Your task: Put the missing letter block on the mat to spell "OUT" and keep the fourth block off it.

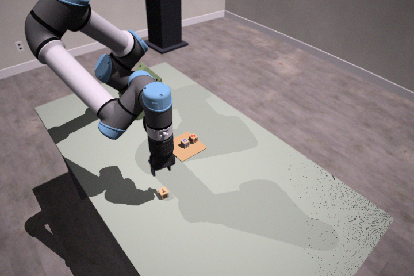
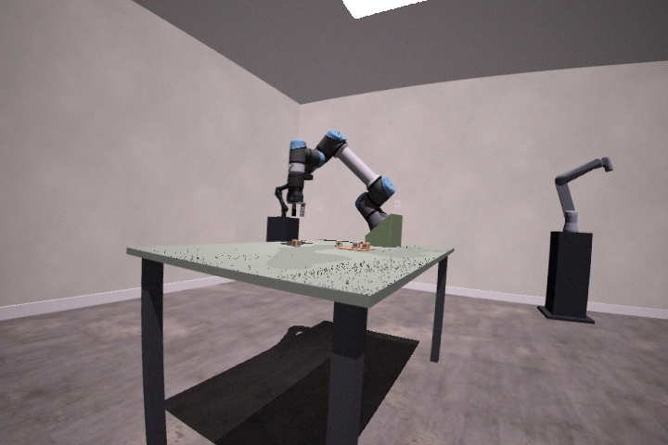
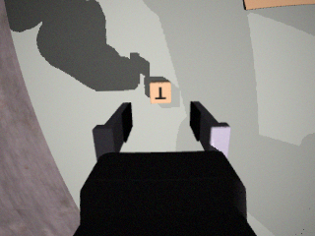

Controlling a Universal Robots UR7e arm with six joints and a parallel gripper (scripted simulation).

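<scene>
A tan block with a black T on top (image 1: pixel 163 193) lies on the table, off the orange mat (image 1: pixel 189 146), towards the left table edge. It also shows in the wrist view (image 3: pixel 160 92) and in the exterior view (image 2: pixel 295 242). On the mat stand a block with a blue U (image 1: pixel 184 142) and a block with a red O (image 1: pixel 193 138), side by side. My gripper (image 1: pixel 161 169) is open and empty. It hangs well above the table right over the T block, fingers pointing down (image 3: pixel 160 114). A fourth block (image 2: pixel 339 243) sits just beside the mat; in the top view the arm hides it.
The green robot base mount (image 2: pixel 384 231) stands at the far end of the table. The table's left edge runs close to the T block. A black pedestal (image 1: pixel 164 24) stands on the floor behind the table. A second arm on a pedestal (image 2: pixel 570 231) stands far off.
</scene>
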